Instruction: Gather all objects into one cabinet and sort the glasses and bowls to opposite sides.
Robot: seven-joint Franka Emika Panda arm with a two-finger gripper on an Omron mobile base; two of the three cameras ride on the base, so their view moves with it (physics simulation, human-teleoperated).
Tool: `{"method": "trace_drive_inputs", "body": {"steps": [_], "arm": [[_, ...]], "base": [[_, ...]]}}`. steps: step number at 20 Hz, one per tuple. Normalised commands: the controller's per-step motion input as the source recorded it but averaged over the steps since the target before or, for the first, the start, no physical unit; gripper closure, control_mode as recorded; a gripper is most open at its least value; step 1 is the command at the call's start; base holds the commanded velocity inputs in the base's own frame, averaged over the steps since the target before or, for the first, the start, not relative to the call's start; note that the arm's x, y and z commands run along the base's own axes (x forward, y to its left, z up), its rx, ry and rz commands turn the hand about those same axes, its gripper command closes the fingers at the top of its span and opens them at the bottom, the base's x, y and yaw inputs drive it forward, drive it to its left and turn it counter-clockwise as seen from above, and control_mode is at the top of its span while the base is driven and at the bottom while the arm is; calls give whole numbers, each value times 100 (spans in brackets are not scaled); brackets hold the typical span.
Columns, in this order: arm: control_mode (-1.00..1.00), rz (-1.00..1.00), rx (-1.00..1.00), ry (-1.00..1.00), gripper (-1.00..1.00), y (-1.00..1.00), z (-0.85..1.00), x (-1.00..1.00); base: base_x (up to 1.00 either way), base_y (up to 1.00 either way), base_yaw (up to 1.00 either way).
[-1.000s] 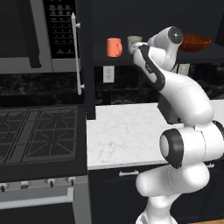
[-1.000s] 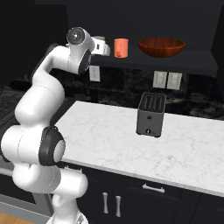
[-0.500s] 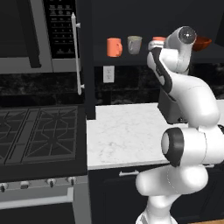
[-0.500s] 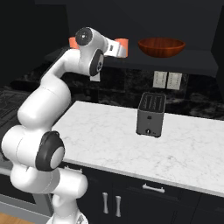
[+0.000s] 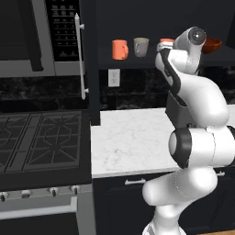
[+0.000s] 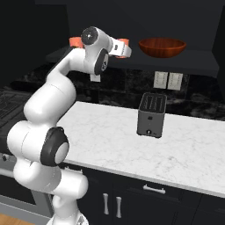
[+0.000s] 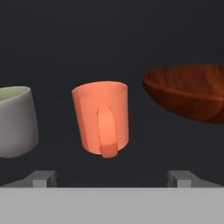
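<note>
On the dark shelf (image 5: 137,63) of the open black cabinet stand, from left to right, an orange cup (image 5: 120,49), a grey-beige cup (image 5: 141,47), a second orange cup (image 5: 166,42) and the wide red-brown bowl (image 5: 213,44), the last two partly behind my arm. In the hand view my gripper (image 7: 113,177) is open. The second orange cup (image 7: 101,118) stands just ahead of it, handle toward me, with nothing between the fingertips (image 7: 42,176). The grey-beige cup (image 7: 15,120) is to its left and the bowl (image 7: 192,92) to its right. From the right, my gripper (image 6: 123,48) reaches that cup (image 6: 128,52), left of the bowl (image 6: 161,46).
The cabinet door's long silver handle (image 5: 79,55) hangs left of the shelf, beside the microwave (image 5: 27,36). A dark toaster (image 6: 151,114) stands on the white marble counter (image 6: 101,136) below. A gas stove (image 5: 41,137) lies to the left.
My arm has swung right along the shelf, from in front of the grey-beige cup to the orange cup beside the bowl. The gripper has stayed open.
</note>
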Motion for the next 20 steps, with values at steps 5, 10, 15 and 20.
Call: {"method": "trace_drive_inputs", "body": {"steps": [5, 10, 15, 20], "arm": [[-100, 0, 0, 0, -100, -6, -7, 32], [-100, 0, 0, 0, -100, -1, -10, 41], [-100, 0, 0, 0, -100, 0, -6, 10], [-100, 0, 0, 0, -100, -2, -8, 13]], "base": [[0, 0, 0], [0, 0, 0], [0, 0, 0], [0, 0, 0]]}}
